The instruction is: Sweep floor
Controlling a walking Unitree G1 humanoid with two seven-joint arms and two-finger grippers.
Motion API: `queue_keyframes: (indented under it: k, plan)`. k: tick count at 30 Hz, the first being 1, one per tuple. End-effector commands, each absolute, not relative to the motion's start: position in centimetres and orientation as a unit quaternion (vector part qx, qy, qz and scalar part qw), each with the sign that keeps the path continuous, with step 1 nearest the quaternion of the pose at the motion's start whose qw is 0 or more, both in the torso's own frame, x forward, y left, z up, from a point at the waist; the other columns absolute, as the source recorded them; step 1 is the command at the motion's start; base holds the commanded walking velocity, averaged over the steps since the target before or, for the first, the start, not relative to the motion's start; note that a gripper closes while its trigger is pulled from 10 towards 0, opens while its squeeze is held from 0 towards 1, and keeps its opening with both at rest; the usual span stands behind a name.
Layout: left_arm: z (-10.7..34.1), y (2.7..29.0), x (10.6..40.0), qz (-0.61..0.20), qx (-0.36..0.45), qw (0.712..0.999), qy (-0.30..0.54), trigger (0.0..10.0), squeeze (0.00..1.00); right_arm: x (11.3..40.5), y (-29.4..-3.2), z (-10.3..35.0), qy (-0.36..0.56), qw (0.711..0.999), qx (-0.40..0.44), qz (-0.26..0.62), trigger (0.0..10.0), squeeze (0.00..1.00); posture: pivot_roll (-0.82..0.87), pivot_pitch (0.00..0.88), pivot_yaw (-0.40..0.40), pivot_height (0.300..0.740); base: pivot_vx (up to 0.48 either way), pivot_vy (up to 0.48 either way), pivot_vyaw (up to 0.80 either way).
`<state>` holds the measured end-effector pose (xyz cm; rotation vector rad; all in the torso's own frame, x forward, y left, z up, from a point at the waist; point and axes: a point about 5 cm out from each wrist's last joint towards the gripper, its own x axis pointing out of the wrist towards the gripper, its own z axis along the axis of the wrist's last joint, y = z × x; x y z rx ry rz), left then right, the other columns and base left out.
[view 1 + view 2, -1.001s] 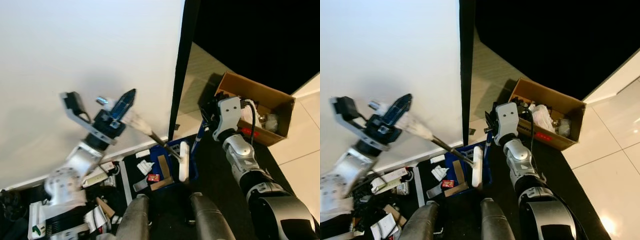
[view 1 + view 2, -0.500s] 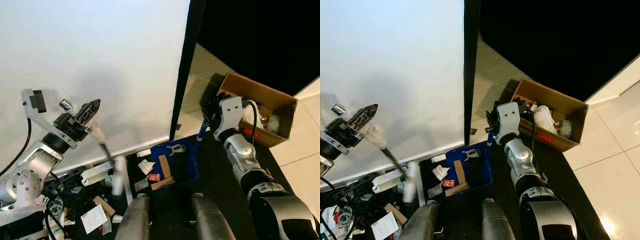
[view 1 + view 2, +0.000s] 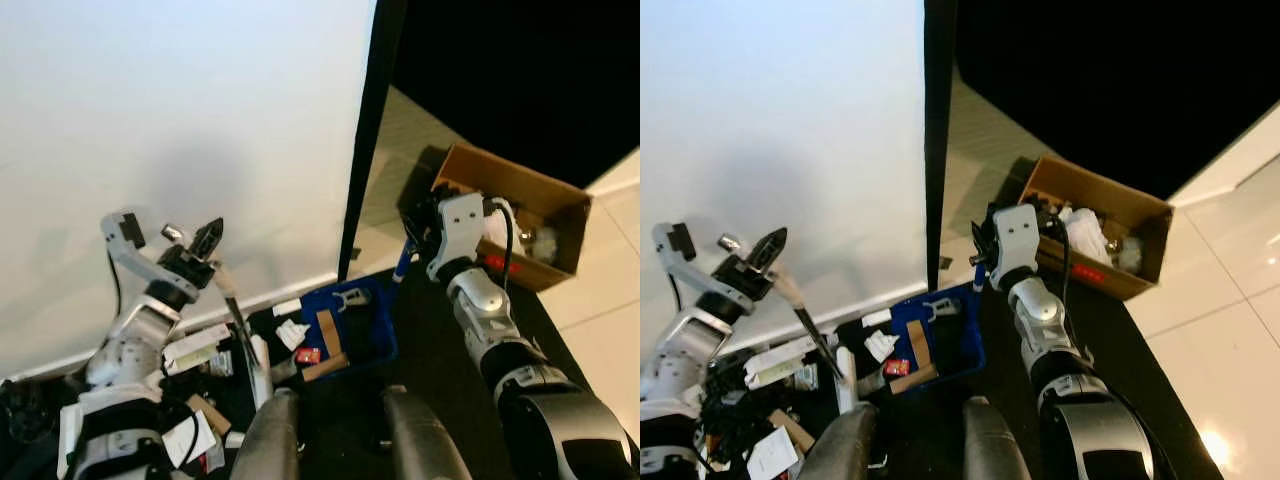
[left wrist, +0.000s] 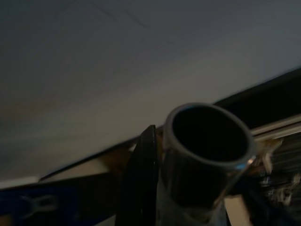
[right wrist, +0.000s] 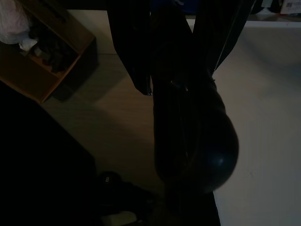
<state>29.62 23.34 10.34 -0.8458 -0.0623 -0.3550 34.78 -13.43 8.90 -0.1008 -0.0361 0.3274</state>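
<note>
Litter [image 3: 200, 350] of paper and small boxes lies on the dark floor at 7 o'clock, unswept. A few scraps already sit in the blue dustpan [image 3: 372, 318] near 6 o'clock. The left gripper [image 3: 205, 243] clamps the brush [image 3: 240, 322] over the pile; the right gripper [image 3: 420, 228] clasps the dustpan handle [image 3: 401, 265]. The right wrist view adds the cardboard box [image 5: 37, 70] interior; the left wrist view shows the handle's hollow end.

A white wall [image 3: 180, 120] ends at a black vertical edge [image 3: 365, 150]. Pale wood-grain floor [image 3: 400, 140] runs into darkness; glossy white tiles [image 3: 1220, 300] lie right.
</note>
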Motion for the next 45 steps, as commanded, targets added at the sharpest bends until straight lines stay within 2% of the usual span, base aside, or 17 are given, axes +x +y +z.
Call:
queue_keyframes:
  k: [1, 4, 10, 11, 12, 18, 26, 33, 35, 36, 38, 39, 41, 42, 43, 45]
  plan:
    - [8.3, 23.3, 28.7, -0.143, -0.464, 0.874, -0.013, 10.0, 0.00, 32.6, -13.7, 4.8, 0.077, 0.983, -0.036, 0.161, 10.0, 0.00, -0.05, 0.339, 0.010, 0.740, 0.000, 0.000, 0.00]
    - [8.5, 23.0, 28.8, -0.150, -0.490, 0.858, -0.030, 10.0, 0.00, 32.6, -13.7, 4.8, 0.077, 0.983, -0.036, 0.161, 10.0, 0.00, -0.06, 0.339, 0.009, 0.740, 0.000, 0.000, 0.00]
    - [10.6, 20.4, 28.1, -0.248, -0.592, 0.763, -0.077, 10.0, 0.00, 32.5, -13.7, 4.7, 0.078, 0.983, -0.035, 0.163, 10.0, 0.00, -0.06, 0.334, 0.004, 0.740, 0.000, 0.000, 0.00]
    - [10.6, 20.4, 28.1, -0.248, -0.592, 0.763, -0.077, 10.0, 0.00, 32.5, -13.7, 4.7, 0.078, 0.983, -0.035, 0.163, 10.0, 0.00, -0.06, 0.334, 0.004, 0.740, 0.000, 0.000, 0.00]
    - [11.0, 19.4, 27.5, -0.276, -0.602, 0.746, -0.070, 10.0, 0.02, 32.5, -13.7, 4.7, 0.078, 0.983, -0.035, 0.163, 10.0, 0.00, -0.06, 0.334, 0.004, 0.740, 0.000, 0.000, 0.00]
    - [10.9, 18.1, 26.5, -0.300, -0.610, 0.732, -0.048, 10.0, 0.00, 32.5, -13.6, 4.6, 0.079, 0.983, -0.034, 0.164, 10.0, 0.00, -0.05, 0.323, 0.007, 0.740, 0.000, 0.000, 0.00]
    - [11.7, 18.4, 25.8, -0.303, -0.611, 0.730, -0.046, 10.0, 0.00, 32.6, -13.5, 4.7, 0.081, 0.983, -0.034, 0.163, 10.0, 0.00, -0.03, 0.311, 0.012, 0.740, 0.000, 0.000, 0.00]
    - [15.9, 19.7, 25.2, -0.331, -0.569, 0.747, -0.089, 10.0, 0.00, 32.7, -13.5, 4.7, 0.084, 0.983, -0.033, 0.161, 10.0, 0.00, 0.00, 0.294, 0.020, 0.740, 0.000, 0.000, 0.00]
    - [17.6, 20.6, 24.8, -0.348, -0.527, 0.770, -0.094, 10.0, 0.00, 32.8, -13.5, 4.7, 0.086, 0.983, -0.033, 0.160, 10.0, 0.00, 0.02, 0.278, 0.029, 0.740, 0.000, 0.000, 0.00]
    - [17.6, 20.6, 24.8, -0.348, -0.527, 0.770, -0.094, 10.0, 0.00, 32.8, -13.5, 4.7, 0.086, 0.983, -0.033, 0.160, 10.0, 0.00, 0.02, 0.278, 0.029, 0.740, 0.000, 0.000, 0.00]
    - [18.7, 21.5, 24.4, -0.349, -0.468, 0.807, -0.085, 10.0, 0.00, 32.8, -13.5, 4.7, 0.087, 0.983, -0.033, 0.159, 10.0, 0.00, 0.03, 0.271, 0.033, 0.740, 0.000, 0.000, 0.00]
    - [18.7, 21.5, 24.4, -0.349, -0.468, 0.807, -0.085, 10.0, 0.00, 32.8, -13.5, 4.7, 0.087, 0.983, -0.033, 0.159, 10.0, 0.00, 0.03, 0.271, 0.033, 0.740, 0.000, 0.000, 0.00]
    - [18.9, 23.1, 24.2, -0.316, -0.396, 0.860, -0.071, 10.0, 0.00, 32.9, -13.5, 4.8, 0.088, 0.983, -0.033, 0.159, 10.0, 0.00, 0.05, 0.263, 0.035, 0.740, 0.000, 0.000, 0.00]
    - [18.8, 23.7, 24.1, -0.301, -0.369, 0.877, -0.064, 10.0, 0.00, 32.9, -13.5, 4.8, 0.089, 0.983, -0.033, 0.159, 10.0, 0.00, 0.05, 0.264, 0.035, 0.740, 0.000, 0.000, 0.00]
    - [18.8, 23.7, 24.1, -0.301, -0.369, 0.877, -0.064, 10.0, 0.00, 32.9, -13.5, 4.8, 0.089, 0.983, -0.033, 0.159, 10.0, 0.00, 0.05, 0.264, 0.035, 0.740, 0.000, 0.000, 0.00]
    - [17.4, 24.7, 24.5, -0.250, -0.360, 0.897, -0.057, 10.0, 0.00, 33.0, -13.5, 4.9, 0.088, 0.983, -0.033, 0.159, 10.0, 0.00, 0.05, 0.267, 0.029, 0.740, 0.000, 0.000, 0.00]
